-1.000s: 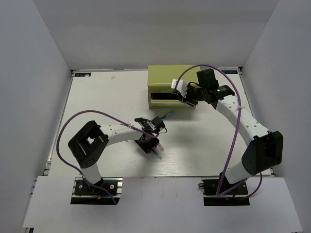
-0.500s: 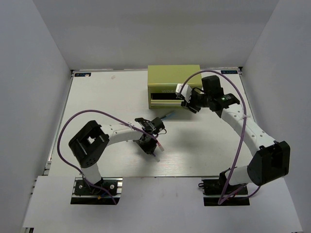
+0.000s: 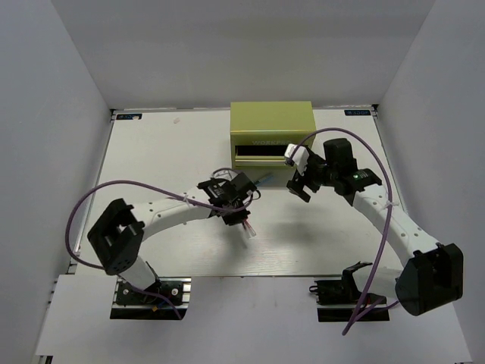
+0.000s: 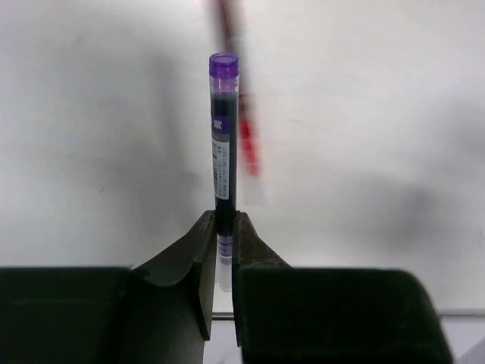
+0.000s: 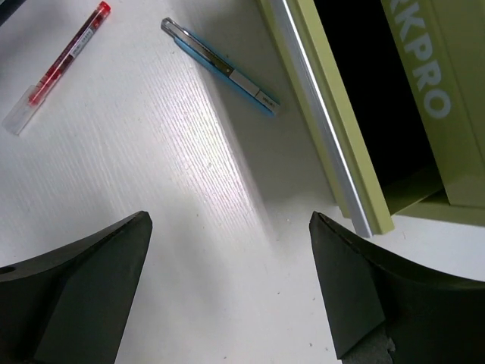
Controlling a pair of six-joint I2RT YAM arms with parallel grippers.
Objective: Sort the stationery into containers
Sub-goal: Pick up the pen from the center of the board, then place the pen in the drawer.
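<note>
Top view: we see a white worktop with a yellow-green chest at its far edge, right of centre, and one arm on each side.

The left gripper sits near the middle of the worktop. In its wrist view, the left gripper is closed on a dark pen, which it pinches close to one end. The rest of the pen points away from the fingers and ends in a purple tip. Behind it a red pen appears blurred, and we cannot tell whether the two touch.

The right gripper hangs just in front of the chest, towards its right side. In its wrist view its jaws stand wide apart with nothing between them. Below them lies bare worktop.

Right wrist view: we see a drawer of the chest pulled out, with a dark interior and white lettering on the front above it. A blue utility knife lies on the worktop just beside the drawer's edge. The red pen, which has a clear end, lies further off and well apart from the chest.
</note>
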